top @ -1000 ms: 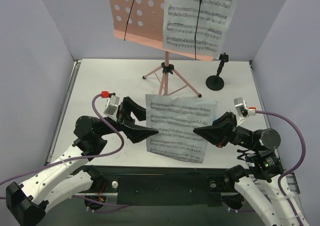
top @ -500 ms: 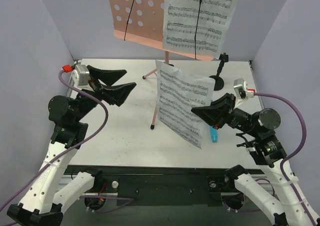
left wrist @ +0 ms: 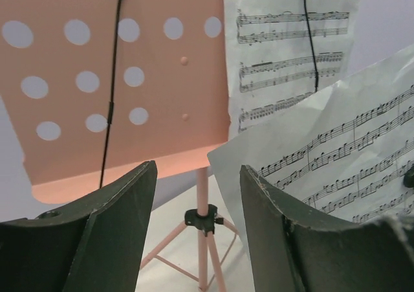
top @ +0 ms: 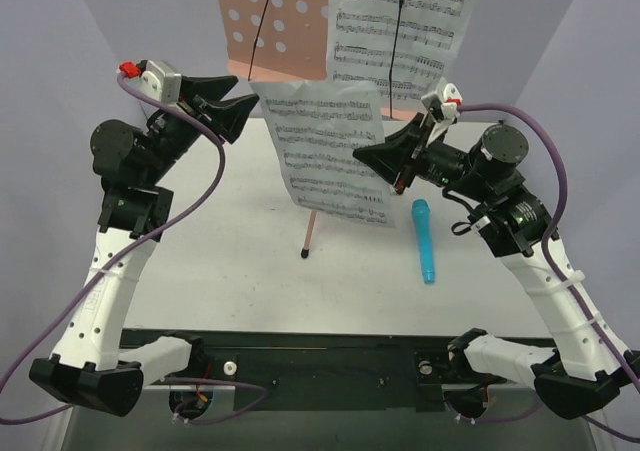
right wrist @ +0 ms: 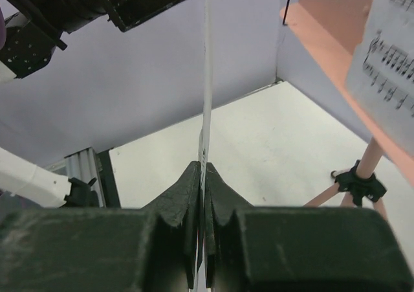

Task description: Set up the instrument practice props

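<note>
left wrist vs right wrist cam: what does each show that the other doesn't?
Left wrist only: printed staves on the loose page, past the open, empty left end effector. Right wrist only: the right end effector shut on that page, seen edge-on. Both: the pink music stand, its tripod hub and the clipped page.

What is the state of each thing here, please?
Pink perforated music stand: upright, left half bare.
White sheet-music page on stand: clipped under black wire.
Second white sheet-music page: airborne, pinched at its edge.
Bright blue microphone: lying on table.
Left gripper: open, empty.
Right gripper: shut on second page.
</note>
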{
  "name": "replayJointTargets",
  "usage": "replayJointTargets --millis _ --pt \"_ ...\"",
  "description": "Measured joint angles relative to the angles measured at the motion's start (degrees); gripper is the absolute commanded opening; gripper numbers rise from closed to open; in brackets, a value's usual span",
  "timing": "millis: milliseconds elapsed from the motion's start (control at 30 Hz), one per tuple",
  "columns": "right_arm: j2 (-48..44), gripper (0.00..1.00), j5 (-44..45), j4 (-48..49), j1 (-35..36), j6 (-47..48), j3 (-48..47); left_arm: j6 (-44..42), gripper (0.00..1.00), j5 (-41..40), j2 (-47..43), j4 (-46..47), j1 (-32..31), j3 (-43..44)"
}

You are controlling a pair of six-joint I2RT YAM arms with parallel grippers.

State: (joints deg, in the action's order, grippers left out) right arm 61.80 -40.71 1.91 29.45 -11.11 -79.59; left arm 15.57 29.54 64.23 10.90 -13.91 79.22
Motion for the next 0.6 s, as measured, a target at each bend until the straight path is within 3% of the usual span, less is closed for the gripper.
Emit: replayJointTargets --millis 600 --pt "19.30 0.00 15.47 3.28 2.49 7.08 -28.00 -9.14 0.64 -4.85 11.61 7.72 1.60 10.88"
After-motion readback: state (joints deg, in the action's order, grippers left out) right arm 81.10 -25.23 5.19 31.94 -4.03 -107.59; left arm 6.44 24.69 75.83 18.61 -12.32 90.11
